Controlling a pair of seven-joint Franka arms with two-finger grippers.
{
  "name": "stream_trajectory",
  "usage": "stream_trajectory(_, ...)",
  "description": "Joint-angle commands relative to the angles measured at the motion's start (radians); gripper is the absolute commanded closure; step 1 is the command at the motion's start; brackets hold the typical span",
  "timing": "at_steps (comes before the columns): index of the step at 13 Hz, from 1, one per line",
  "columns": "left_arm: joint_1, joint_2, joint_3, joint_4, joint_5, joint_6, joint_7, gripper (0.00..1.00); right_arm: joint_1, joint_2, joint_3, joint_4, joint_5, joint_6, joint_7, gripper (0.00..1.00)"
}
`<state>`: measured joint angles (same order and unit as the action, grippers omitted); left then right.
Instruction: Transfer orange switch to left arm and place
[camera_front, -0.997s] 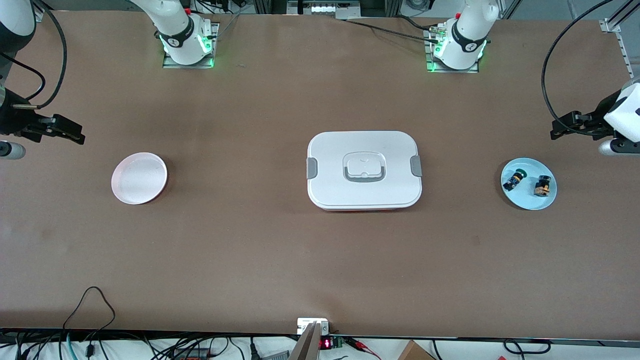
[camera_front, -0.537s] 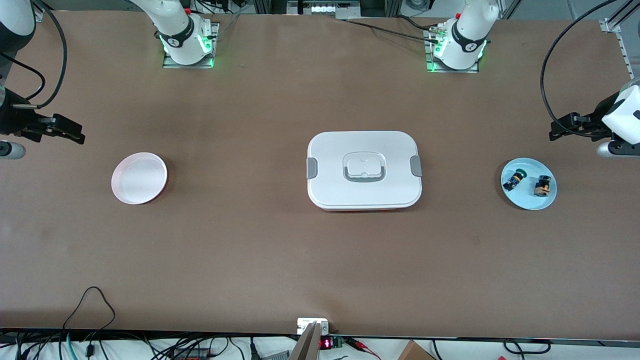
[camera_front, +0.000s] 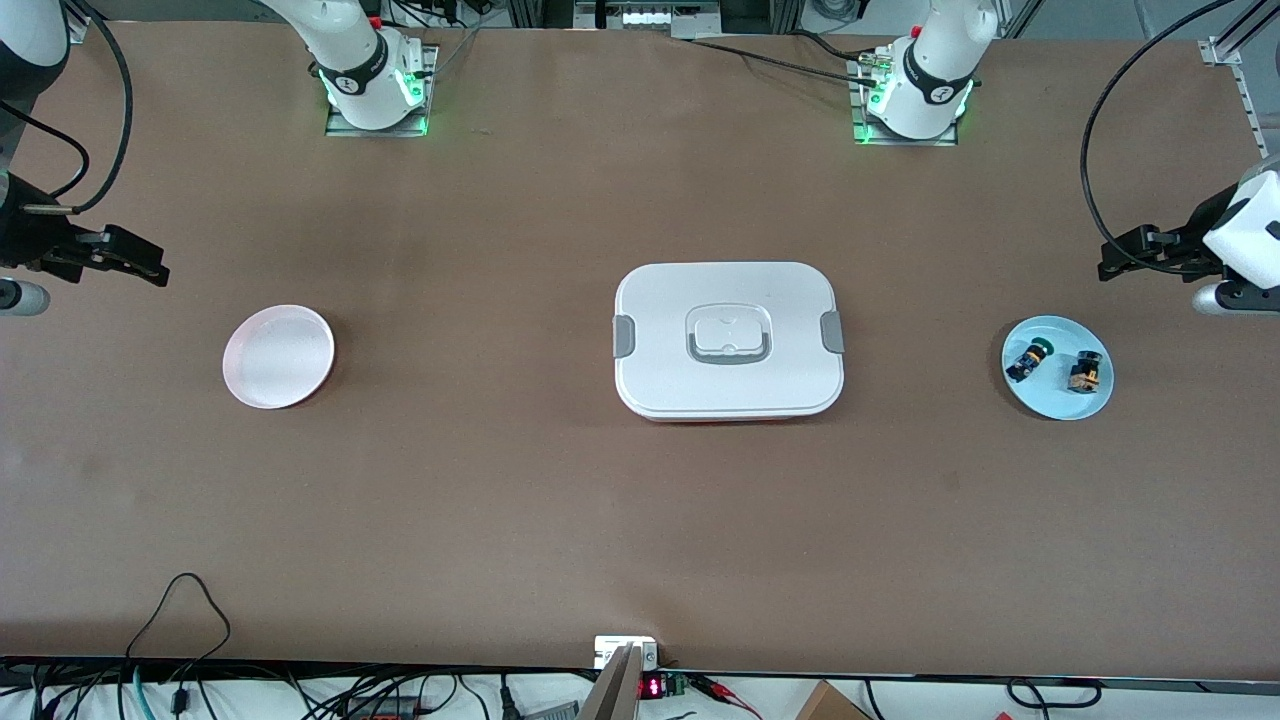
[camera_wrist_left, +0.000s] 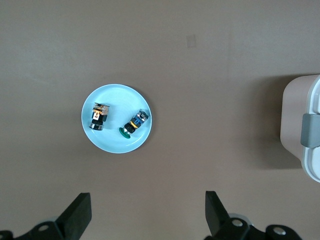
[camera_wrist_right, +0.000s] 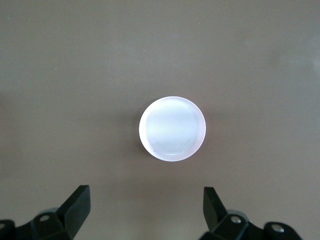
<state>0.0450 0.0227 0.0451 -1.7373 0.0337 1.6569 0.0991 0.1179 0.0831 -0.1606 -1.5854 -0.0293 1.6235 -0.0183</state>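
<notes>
The tiny black orange-capped switch (camera_front: 1084, 373) lies on a pale blue round plate (camera_front: 1058, 400). Above the brown bench (camera_front: 640, 520), the left gripper (camera_wrist_left: 147, 220) and right gripper (camera_wrist_right: 146, 212) hang with fingers spread wide, holding nothing.

A wide brown table (camera_front: 500, 500) under even light, black cables (camera_front: 180, 610) trailing along its near edge

We note the table (camera_front: 500, 480) has a matt brown surface, faintly mottled, without glare. The box (camera_front: 728, 338) looks like smooth white plastic with a soft sheen; its side clips are duller grey plastic. The pale blue plate (camera_front: 1058, 398) and the white plate (camera_front: 278, 356) appear smooth and slightly glossy. Arm shells (camera_front: 935, 60) read as glossy white plastic. The left gripper (camera_wrist_left: 147, 212) and the right gripper (camera_wrist_right: 145, 210) have matt black fingers.
</notes>
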Motion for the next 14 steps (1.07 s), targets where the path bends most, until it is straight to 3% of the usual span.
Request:
stream_trajectory(1, 0.003, 0.017, -0.001, 0.035, -0.018, -0.025, 0.001, 0.00, -0.001, -0.061, 0.003, -0.068, 0.011, 0.028, -0.002, 0.00)
stream_trajectory(14, 0.004, 0.017, -0.001, 0.035, -0.018, -0.038, -0.001, 0.00, -0.004, -0.088, 0.001, -0.096, 0.011, 0.013, -0.002, 0.00)
